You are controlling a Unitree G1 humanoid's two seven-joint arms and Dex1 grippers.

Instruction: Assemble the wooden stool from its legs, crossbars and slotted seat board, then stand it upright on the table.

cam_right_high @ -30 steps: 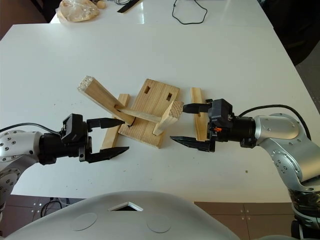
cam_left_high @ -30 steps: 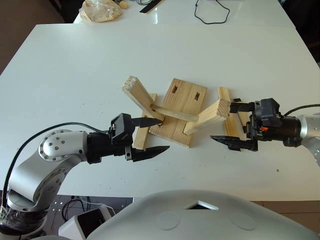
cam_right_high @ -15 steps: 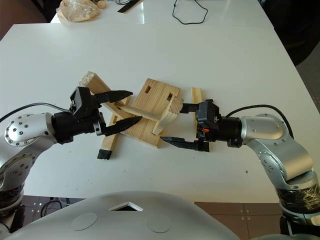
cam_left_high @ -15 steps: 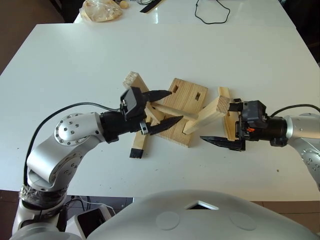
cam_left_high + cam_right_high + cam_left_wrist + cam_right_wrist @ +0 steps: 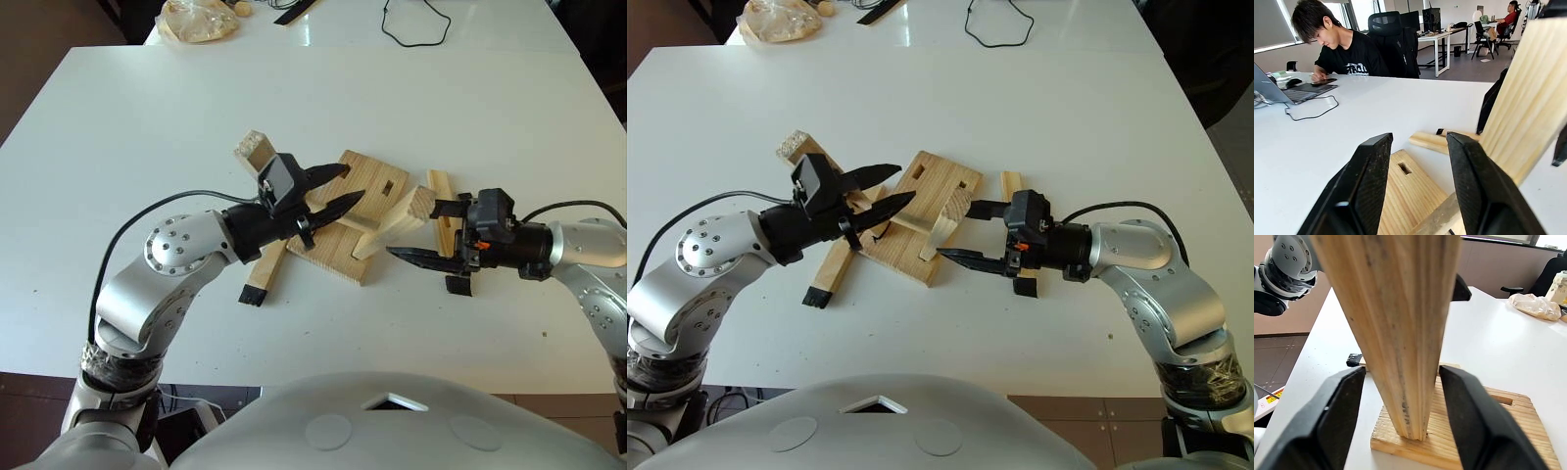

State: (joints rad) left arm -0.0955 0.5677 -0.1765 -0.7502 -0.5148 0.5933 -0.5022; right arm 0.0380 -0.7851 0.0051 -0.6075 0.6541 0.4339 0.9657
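The left gripper (image 5: 355, 182) has its jaws parted. Its two black fingers (image 5: 1359, 196) are spread above the seat board (image 5: 942, 178) with nothing pinched between them. The thin crossbar (image 5: 347, 222) runs just under the lower finger; whether they touch cannot be told.

The right gripper (image 5: 411, 230), right of centre, is likewise spread wide. Its fingers (image 5: 1334, 423) flank the raised leg (image 5: 1396, 318) with a gap on either side, so the wood is straddled rather than clamped. That leg leans up from the lower right part of the board, its sawn end close to the right gripper's upper finger.

The seat board lies flat at mid-frame, turned diagonally, with two slots showing near its upper right edge. A second thick leg (image 5: 257, 152) slants toward the upper left from beneath the left gripper, its rough end highest. The crossbar spans the board between the two legs.

One flat slat (image 5: 263, 279) with a black tip pokes out at the board's lower left. Another slat (image 5: 441, 188) lies just right of the board under the right gripper, its black tip at the lower end.

All of it rests on the white table (image 5: 147, 117). Along the top edge — on a second table — sit a crumpled bag (image 5: 199, 20) at upper left and a black cable (image 5: 411, 27) near top centre.
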